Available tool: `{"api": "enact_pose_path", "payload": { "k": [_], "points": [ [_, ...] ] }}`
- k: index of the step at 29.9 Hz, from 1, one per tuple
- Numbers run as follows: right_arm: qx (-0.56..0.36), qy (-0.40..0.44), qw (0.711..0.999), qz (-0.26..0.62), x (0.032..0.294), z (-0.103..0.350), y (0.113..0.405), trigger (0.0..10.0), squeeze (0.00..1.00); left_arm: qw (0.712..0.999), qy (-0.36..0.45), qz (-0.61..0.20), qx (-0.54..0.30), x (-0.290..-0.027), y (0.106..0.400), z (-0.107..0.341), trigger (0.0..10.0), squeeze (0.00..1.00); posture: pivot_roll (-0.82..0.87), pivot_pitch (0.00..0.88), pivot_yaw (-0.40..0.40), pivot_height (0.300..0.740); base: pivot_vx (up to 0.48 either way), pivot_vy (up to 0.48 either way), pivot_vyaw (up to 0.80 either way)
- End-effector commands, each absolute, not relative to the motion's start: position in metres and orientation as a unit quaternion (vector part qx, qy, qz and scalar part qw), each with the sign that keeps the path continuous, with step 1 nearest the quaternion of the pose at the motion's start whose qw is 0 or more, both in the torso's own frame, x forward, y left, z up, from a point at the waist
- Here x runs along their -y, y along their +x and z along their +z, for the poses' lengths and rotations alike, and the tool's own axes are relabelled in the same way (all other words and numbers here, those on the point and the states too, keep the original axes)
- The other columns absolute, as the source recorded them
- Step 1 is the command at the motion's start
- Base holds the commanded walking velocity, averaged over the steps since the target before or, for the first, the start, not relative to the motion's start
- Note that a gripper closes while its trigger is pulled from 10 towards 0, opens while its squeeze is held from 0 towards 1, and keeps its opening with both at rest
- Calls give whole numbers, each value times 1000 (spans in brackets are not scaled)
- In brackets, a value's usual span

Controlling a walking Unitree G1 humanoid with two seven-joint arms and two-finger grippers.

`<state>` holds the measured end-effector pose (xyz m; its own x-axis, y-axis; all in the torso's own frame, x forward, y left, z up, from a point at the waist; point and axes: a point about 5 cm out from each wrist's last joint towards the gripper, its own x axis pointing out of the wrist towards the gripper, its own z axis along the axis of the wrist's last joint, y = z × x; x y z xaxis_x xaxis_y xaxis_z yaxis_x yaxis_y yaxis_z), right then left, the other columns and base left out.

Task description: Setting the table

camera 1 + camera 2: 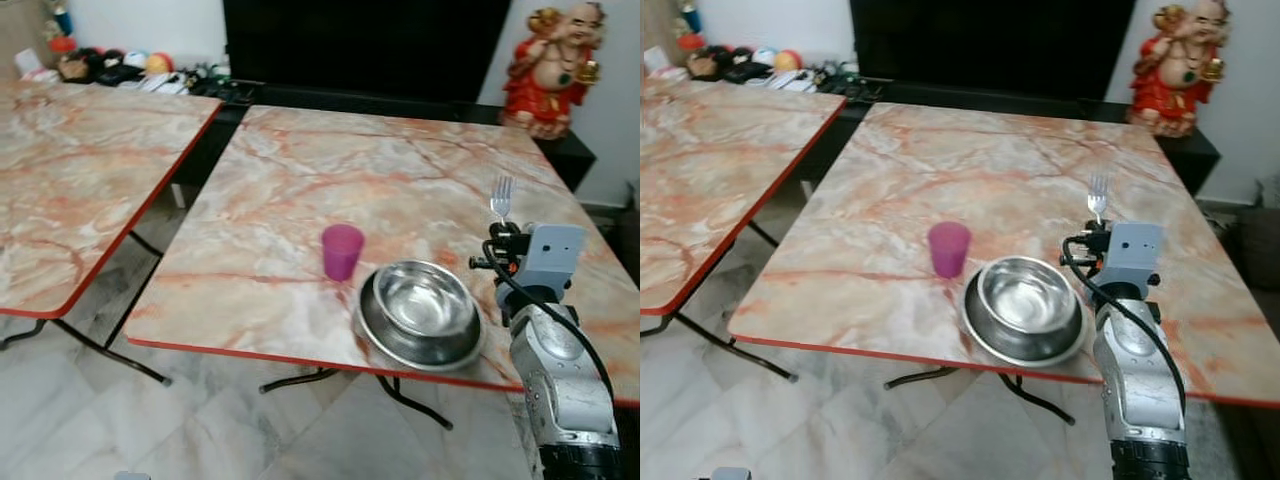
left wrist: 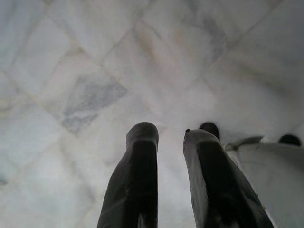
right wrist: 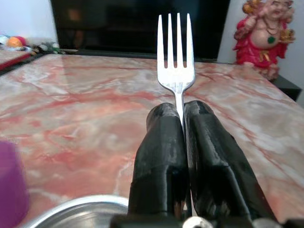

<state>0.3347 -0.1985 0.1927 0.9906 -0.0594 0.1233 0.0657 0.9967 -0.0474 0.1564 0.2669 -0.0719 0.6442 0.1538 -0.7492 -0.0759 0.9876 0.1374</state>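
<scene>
— Where's the fork (image 3: 176,57) right now?

— Pinched in the right gripper (image 3: 183,111), toward the right side of the head camera's picture. The two black fingers are closed tight on its handle, and the tines stick up past the fingertips.

— Over the table?

— Yes, above the marble-patterned table (image 1: 330,180) with the red edge, just to the right of the steel bowl (image 1: 420,312). The bowl sits low in the frame, near the table's front edge.

— Anything else set out?

— A purple cup (image 1: 342,250), upright, just left of the bowl and a bit farther back. I can't tell whether they touch.

— And the other arm?

— The left gripper (image 2: 168,135) hangs down over the pale marble floor (image 2: 85,71). Its fingers stand a little apart with nothing between them.

— What's around the room?

— A second table (image 1: 70,170) of the same pattern fills the left of the picture. A red and gold laughing figurine (image 1: 552,65) stands in the upper right, beside a big dark screen (image 1: 360,45) along the top.
</scene>
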Motion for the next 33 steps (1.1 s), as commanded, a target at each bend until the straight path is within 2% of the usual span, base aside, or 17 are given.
{"api": "enact_pose_path", "payload": {
  "k": [1,12,21,29,33],
  "points": [
    [63,-29,996,-53,210,196,333,10000,0,905,36,63,-419,-262,157,-74,10000,0,18,101,-41,740,0,0,0],
    [44,-38,994,-92,220,199,326,10000,0,905,37,64,-418,-262,156,-74,10000,0,15,104,-41,740,0,0,0],
    [-58,-79,987,-127,240,185,305,10000,0,904,37,58,-421,-261,156,-74,10000,0,-4,110,-41,740,0,0,0],
    [-157,-80,979,-101,242,145,290,10000,0,905,38,54,-420,-263,158,-73,10000,0,1,110,-30,740,0,0,0],
    [-167,-76,979,-88,243,134,289,10000,0,905,42,52,-420,-265,158,-72,10000,0,-1,109,-23,740,0,0,0]
  ]
}}
